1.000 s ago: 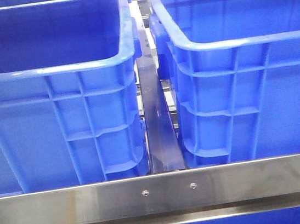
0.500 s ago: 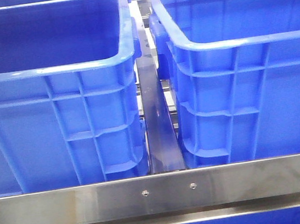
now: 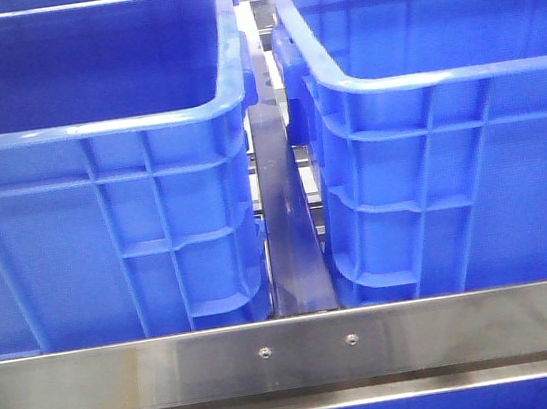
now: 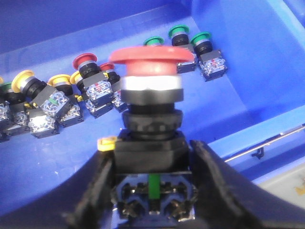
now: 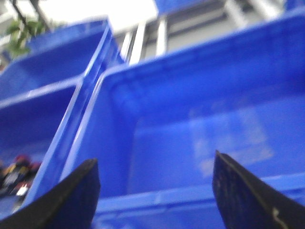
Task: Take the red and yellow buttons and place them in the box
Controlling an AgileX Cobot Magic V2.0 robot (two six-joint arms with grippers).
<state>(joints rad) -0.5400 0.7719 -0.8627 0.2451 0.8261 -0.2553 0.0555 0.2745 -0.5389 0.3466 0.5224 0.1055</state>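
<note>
Steel rack (image 3: 303, 352) — two blue bins (image 3: 100, 187) (image 3: 447, 141) side by side.

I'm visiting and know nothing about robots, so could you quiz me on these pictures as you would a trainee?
1. True or false: the left hand is shut on a red button.
2. What colour are the caps of the three buttons lying nearest the bin's corner? A) green B) white C) black
3. Fill in: the right hand is open, holding ____, over a blue bin.

Key: 1 true; 2 A; 3 nothing.
</note>
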